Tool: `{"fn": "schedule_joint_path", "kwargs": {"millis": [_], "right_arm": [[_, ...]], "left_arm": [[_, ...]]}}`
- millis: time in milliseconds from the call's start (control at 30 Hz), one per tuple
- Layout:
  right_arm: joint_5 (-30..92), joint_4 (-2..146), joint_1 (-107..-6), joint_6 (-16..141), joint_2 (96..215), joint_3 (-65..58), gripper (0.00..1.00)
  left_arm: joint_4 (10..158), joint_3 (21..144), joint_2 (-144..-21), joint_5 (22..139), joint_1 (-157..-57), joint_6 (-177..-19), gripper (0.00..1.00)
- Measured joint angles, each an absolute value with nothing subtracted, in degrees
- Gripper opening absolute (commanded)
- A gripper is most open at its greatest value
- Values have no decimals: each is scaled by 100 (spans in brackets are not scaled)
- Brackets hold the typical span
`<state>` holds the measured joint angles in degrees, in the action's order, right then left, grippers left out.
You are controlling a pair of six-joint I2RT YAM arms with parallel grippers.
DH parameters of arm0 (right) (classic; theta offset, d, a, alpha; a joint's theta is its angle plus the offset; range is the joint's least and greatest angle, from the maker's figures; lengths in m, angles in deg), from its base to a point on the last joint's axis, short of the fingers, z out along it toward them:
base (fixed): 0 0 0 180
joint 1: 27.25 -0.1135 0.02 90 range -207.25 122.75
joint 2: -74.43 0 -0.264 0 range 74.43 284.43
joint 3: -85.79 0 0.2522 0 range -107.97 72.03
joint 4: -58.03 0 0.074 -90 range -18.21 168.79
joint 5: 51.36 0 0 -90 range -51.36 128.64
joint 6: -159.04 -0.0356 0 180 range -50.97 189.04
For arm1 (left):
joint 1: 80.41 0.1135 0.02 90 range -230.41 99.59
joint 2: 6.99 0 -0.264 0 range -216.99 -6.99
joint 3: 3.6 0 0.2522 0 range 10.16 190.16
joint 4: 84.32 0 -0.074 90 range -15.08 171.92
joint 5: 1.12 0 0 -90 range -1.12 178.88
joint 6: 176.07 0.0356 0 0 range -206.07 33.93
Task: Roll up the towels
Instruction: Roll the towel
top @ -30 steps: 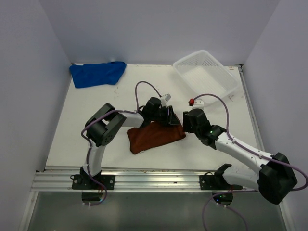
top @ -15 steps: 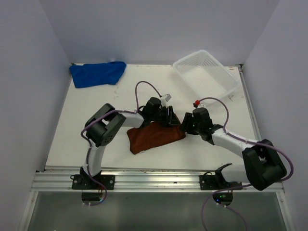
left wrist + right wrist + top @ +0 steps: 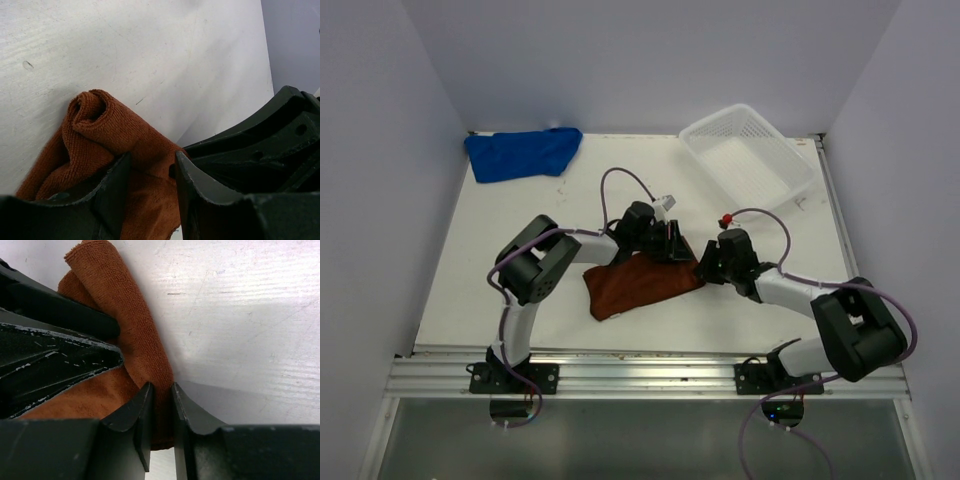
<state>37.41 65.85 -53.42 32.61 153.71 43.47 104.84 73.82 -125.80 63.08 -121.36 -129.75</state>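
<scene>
The rust-brown towel lies partly rolled at the table's middle, its far edge curled into a thick fold. My left gripper is at the fold's far right end, and in the left wrist view its jaws are part open, with brown cloth in the gap. My right gripper meets the towel's right end, its jaws pinched narrow on the rolled edge. The two grippers almost touch. The blue towel lies crumpled at the far left corner.
A white mesh basket stands at the far right, behind the right arm. Side walls bound the table left and right. The metal rail with both arm bases runs along the near edge.
The right arm has swung left to the brown towel's right end, and its jaws have narrowed onto the rolled edge. The left gripper and the towel have stayed put.
</scene>
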Motion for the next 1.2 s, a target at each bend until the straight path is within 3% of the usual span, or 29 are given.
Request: {"fn": "schedule_joint_path", "kwargs": {"millis": [133,300,967,1200], "right_arm": [[3710,6443,-5344,3294,15481,4340,8],[3743,6399,-5425,3390,15509,4308,0],[4901,6753,-6422,3939,15817,3689,0],[5362,6834,-6660,4009,15894,3593,0]], "left_arm": [[10401,7382,-12540,6310,-12103,-12894,45],[10186,7382,-12473,6306,-11939,-12785,46],[9463,7379,-11839,6540,-11211,-12442,47],[9485,7379,-11515,6433,-11156,-12599,54]]}}
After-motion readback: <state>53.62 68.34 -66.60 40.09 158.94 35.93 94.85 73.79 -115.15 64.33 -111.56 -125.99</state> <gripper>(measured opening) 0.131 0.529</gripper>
